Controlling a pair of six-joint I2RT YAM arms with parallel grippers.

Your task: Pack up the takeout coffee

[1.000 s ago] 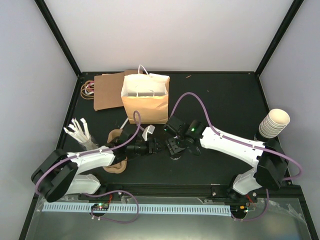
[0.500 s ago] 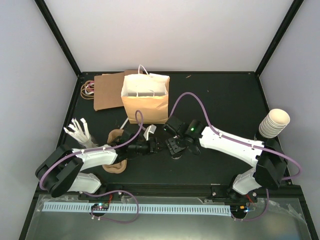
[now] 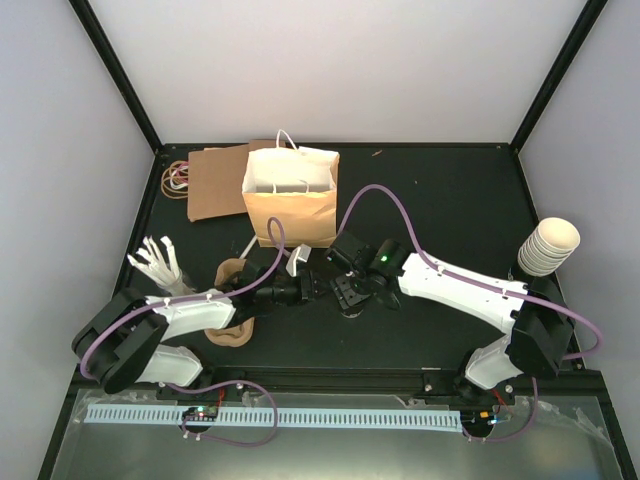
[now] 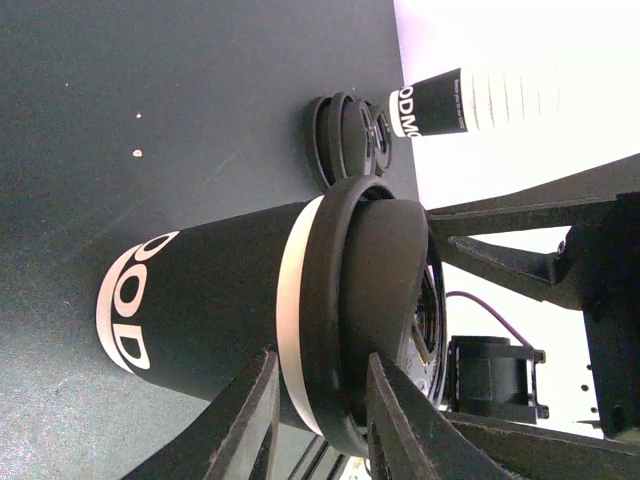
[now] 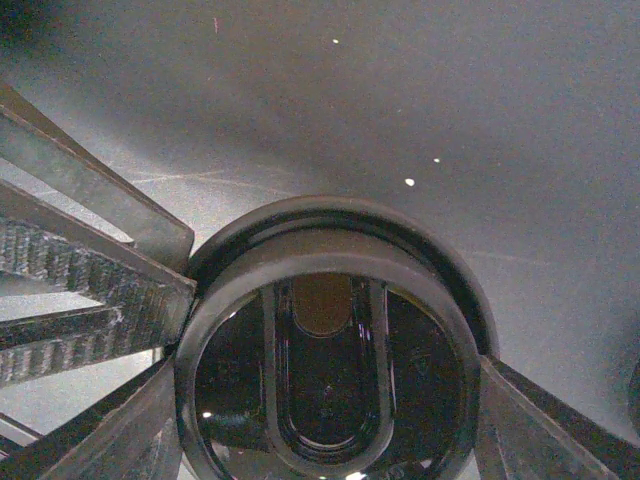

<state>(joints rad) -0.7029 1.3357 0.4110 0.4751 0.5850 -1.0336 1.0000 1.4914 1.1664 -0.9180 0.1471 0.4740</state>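
One cup near tabletop centre, upright, long axis vertical, black lid uppermost; flanked by both claws.

Right claw: directly overhead, pointing down along that axis; fingers spread to lid width and set against opposite sides of the rim; judged to be holding the cup by its lid.

Left claw: level with the lid rim, reaching in from the left, across the axis; narrow gap, one finger lower at the white collar, the other higher at the lid dome; contact with the cup not decidable from these views. Cup base resting on the tabletop or lifted: cannot tell.

Judged step: pick-up of a coffee for packing; right arm nearer and better placed, sitting on the axis itself.

Tray to the left of the cup, partly under the left arm; bag on the far side, mouth open upward; both near, neither touching the cup. Cup stack well apart at far right; spare lids on the tabletop beyond the cup.

Coming move, as a judgement: left claw closes at the lid rim while the right claw holds the cup in place; later a carry leftward or toward the bag, which calls for the left claw clear of the rim first, or a clean hand-over. Risk: lid pulled off under a lid-only grip; cup tipped by a sideways nudge from the left.
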